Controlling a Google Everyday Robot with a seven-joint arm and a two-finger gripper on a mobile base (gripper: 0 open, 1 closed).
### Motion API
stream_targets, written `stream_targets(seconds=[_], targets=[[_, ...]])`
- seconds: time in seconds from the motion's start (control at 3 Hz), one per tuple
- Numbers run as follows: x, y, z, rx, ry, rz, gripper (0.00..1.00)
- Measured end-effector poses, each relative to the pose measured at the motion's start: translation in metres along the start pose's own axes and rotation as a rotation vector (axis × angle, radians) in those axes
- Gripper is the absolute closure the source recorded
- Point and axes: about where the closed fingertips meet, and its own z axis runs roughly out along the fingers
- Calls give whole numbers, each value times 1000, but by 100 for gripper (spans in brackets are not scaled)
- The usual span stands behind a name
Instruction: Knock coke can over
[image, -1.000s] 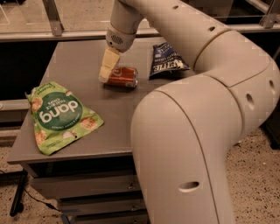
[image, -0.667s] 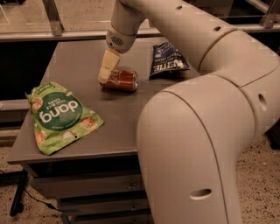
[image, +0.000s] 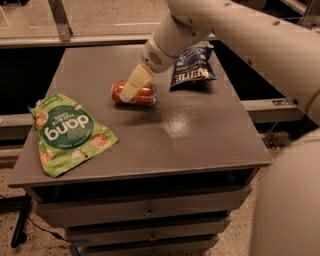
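**Coke can after tipping.** The coke can (image: 135, 94) lies on its side on the counter (image: 195, 132), its long axis running left to right and its silver end facing right. The hand (image: 129, 90) hangs from the arm (image: 210, 25) and slants down over the left half of the can. Its pale tip overlaps the can and seems to touch it. Whether the hand is apart or together cannot be told from this view.

A green snack bag (image: 70, 132) lies flat, well to the left of the can and nearer the front edge. A dark blue chip bag (image: 192, 67) lies just beyond the can, to its right, and clear of it.

Compared with a second ago, the can has barely shifted and was already lying down then. It has hardly turned, and already lay about level. The hand has moved a little sideways; its tip already overlapped the can then.

The can is no longer upright, so the task appears essentially done. What probably remains is to lift the hand away without rolling the can toward the blue bag.
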Motion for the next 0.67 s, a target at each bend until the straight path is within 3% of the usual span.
stream_targets(seconds=[0.33, 0.67], targets=[[24, 30, 2, -30, -151, 35, 0], [28, 34, 1, -20, -369, 65, 0]])
